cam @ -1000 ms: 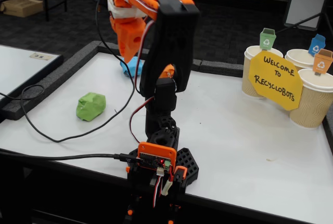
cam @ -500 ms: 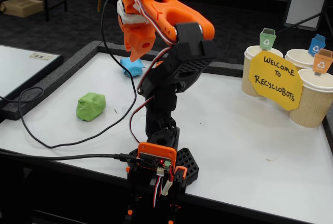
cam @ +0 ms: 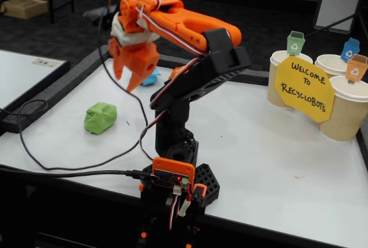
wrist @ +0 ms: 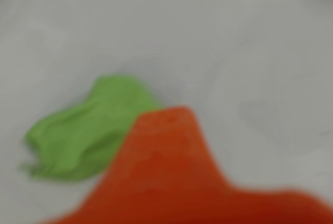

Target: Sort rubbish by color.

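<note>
White tabletop (cam: pixel 276 144) fills most of the fixed view. Orange-and-black arm (cam: pixel 190 64) rises from frame centre, reaching toward upper left. Three paper cups (cam: pixel 345 110) with small bin tags and a yellow sign (cam: pixel 303 87) sit at right edge. Orange gripper (cam: pixel 126 78) hangs above the table, fingers spread, holding nothing. Light green crumpled paper wad (cam: pixel 100 117) lies left of centre, lower left of the gripper; in the blurred wrist view the same wad (wrist: pixel 83 135) sits lower left. Light blue crumpled paper wad (cam: pixel 150 77) peeks out behind the gripper.
</note>
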